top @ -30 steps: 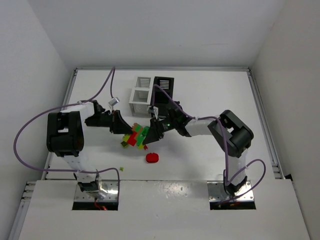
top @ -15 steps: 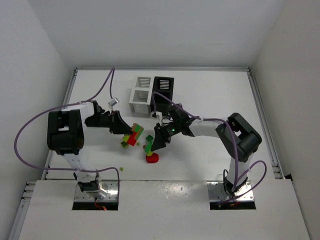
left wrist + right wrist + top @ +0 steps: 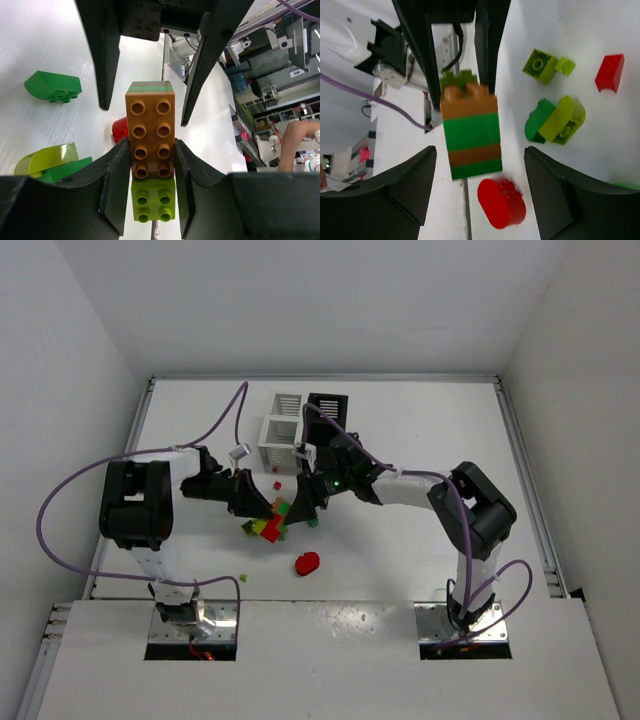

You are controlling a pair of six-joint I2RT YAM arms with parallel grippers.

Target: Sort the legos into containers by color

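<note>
Back from the red brick [image 3: 307, 563], the right gripper [image 3: 480, 152] straddles, jaws open, the brick stack [image 3: 150, 120] jutting lengthwise toward it from the left gripper's [image 3: 151, 146] tight grip.

The right gripper [image 3: 479, 155] has swung back from the red rounded plastic brick [image 3: 307, 563]. Its jaws have spread wide around the stack of orange-brown and green plastic bricks [image 3: 150, 115]. The left gripper [image 3: 151, 150], clamping that stack, has edged right.
</note>
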